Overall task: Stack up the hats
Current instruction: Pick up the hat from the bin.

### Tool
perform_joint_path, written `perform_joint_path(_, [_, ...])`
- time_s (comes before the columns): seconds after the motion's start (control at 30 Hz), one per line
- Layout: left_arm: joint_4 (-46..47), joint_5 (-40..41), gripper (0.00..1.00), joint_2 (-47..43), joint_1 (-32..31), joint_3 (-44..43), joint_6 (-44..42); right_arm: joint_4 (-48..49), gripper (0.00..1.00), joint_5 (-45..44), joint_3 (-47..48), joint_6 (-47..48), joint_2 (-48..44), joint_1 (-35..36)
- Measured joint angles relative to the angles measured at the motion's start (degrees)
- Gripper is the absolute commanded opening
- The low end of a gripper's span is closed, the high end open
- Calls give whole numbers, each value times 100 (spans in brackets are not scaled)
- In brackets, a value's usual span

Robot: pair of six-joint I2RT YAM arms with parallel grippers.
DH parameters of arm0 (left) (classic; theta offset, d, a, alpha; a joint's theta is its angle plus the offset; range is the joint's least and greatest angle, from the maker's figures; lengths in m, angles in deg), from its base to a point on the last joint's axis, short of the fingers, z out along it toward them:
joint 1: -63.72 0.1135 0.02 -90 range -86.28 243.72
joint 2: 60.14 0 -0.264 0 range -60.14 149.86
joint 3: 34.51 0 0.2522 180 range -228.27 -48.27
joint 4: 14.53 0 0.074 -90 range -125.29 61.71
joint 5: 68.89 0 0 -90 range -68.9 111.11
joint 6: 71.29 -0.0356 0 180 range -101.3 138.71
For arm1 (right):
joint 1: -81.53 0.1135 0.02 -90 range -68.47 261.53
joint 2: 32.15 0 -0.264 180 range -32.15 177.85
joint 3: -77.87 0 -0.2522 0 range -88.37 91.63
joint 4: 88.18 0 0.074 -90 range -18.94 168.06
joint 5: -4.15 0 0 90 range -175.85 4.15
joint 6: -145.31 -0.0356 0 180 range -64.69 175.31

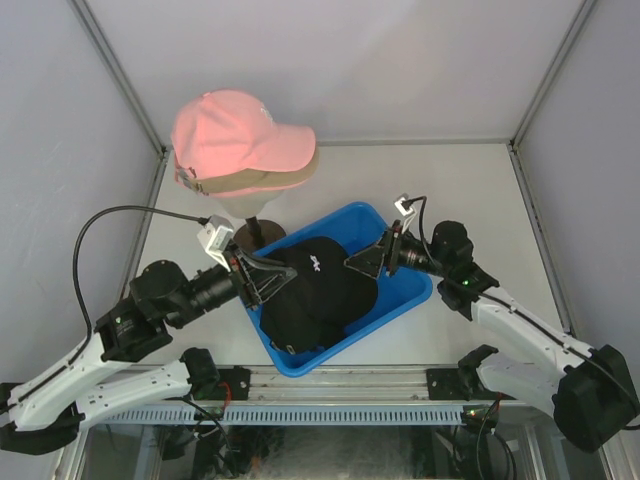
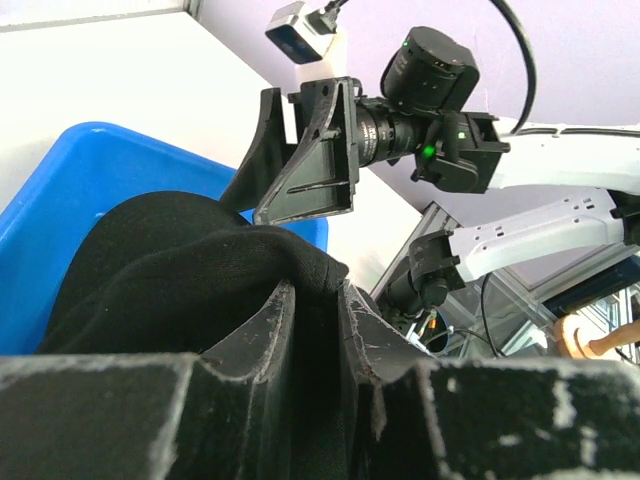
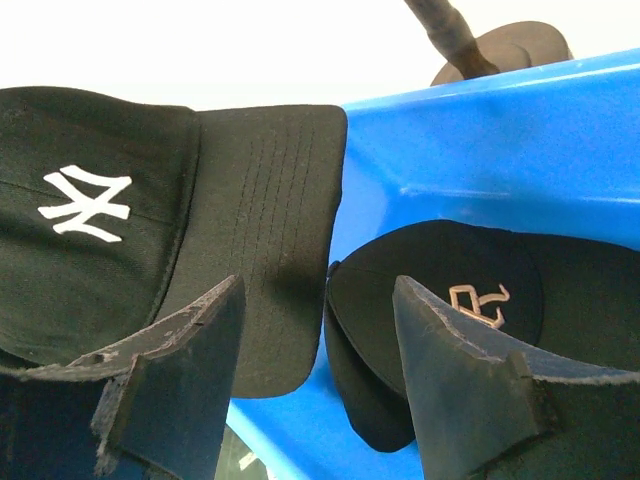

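A pink hat (image 1: 238,128) sits on a tan hat (image 1: 262,181), both on the mannequin head. One black hat lies in the blue bin (image 1: 402,300), and another is held up above it. The upper one carries a white NY logo (image 1: 313,263) (image 3: 85,195), and its brim (image 3: 262,240) points toward my right gripper. My left gripper (image 1: 262,276) (image 2: 318,300) is shut on that hat's rear fabric (image 2: 170,260). My right gripper (image 1: 366,258) (image 3: 320,310) (image 2: 300,150) stands open just off the brim with nothing between its fingers. Below it lies the black hat with a small orange mark (image 3: 470,300).
The mannequin head's neck and brown base (image 1: 256,232) stand just behind the bin's back left corner. The bin's blue wall (image 3: 500,140) rises close beyond the right fingers. Grey enclosure walls ring the white table (image 1: 470,190).
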Motion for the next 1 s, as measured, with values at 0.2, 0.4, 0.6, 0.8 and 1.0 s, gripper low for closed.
perform_joint_path(0.2, [81, -136, 12, 11, 0, 0, 0, 1027, 61, 535, -219, -9, 396, 20])
perform_joint_path(0.4, [243, -232, 12, 70, 0, 0, 0, 2028, 61, 935, -354, -15, 667, 136])
perform_joint_path(0.6, [389, -302, 12, 28, 0, 0, 0, 3067, 61, 1226, -481, -15, 885, 212])
perform_joint_path(0.8, [413, -232, 12, -177, 0, 2, -15, 4068, 61, 1394, -675, -17, 1032, 269])
perform_joint_path(1.0, [354, -42, 12, -350, 0, 2, -168, 4374, 61, 1412, -737, -15, 870, 282])
